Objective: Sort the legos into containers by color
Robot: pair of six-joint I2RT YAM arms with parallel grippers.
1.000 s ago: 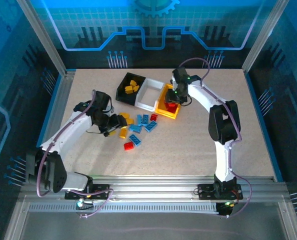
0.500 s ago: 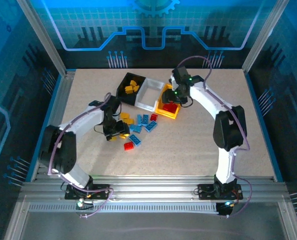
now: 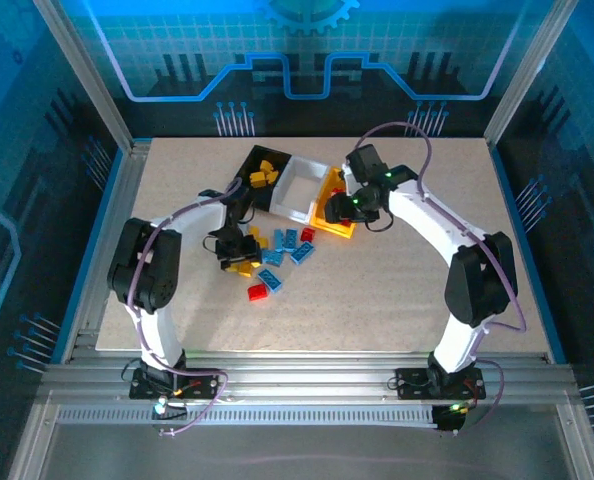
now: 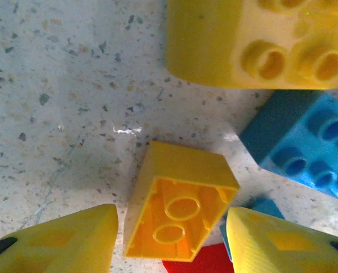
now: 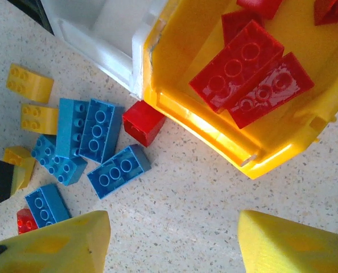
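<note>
My left gripper (image 3: 239, 254) is down at the left end of the loose legos, open. Its fingers (image 4: 66, 239) straddle a yellow brick (image 4: 180, 205) lying studs-down on the table, close on both sides. A bigger yellow brick (image 4: 254, 42) and a blue brick (image 4: 305, 142) lie just beyond. My right gripper (image 3: 343, 208) hangs open and empty over bare table at the yellow container's (image 5: 214, 128) near corner. Red bricks (image 5: 240, 65) lie in that container. The white container (image 3: 302, 190) and the black container (image 3: 249, 185) with yellow bricks (image 3: 264, 176) continue the row.
Blue bricks (image 5: 119, 169) and one red brick (image 5: 143, 122) lie scattered just before the white container (image 5: 95, 25), with yellow bricks (image 5: 29, 82) further left. A red brick (image 3: 258, 292) and a blue one (image 3: 270, 280) lie nearer the arms. The table's right half is open.
The left arm swung right and its gripper came down over the yellow brick, jaws narrowing. The right gripper opened, left a red brick in the yellow container and drew back to its near corner.
</note>
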